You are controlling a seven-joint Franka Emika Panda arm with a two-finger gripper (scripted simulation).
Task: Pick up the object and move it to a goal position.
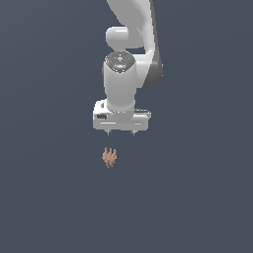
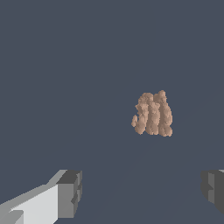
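Note:
The object point(image 1: 109, 157) is a small tan-brown bumpy clump with finger-like lobes, lying on the dark grey floor. In the exterior view my white gripper point(image 1: 121, 132) hangs above it and slightly toward that view's right, apart from it. In the wrist view the object point(image 2: 152, 113) lies beyond the two grey fingertips point(image 2: 70, 193), not between them. The gripper point(image 2: 142, 192) is open, its fingers set wide apart with nothing held between them.
The flat dark grey surface point(image 1: 49, 197) spreads all around. The white arm point(image 1: 131, 54) rises behind and above the gripper in the exterior view.

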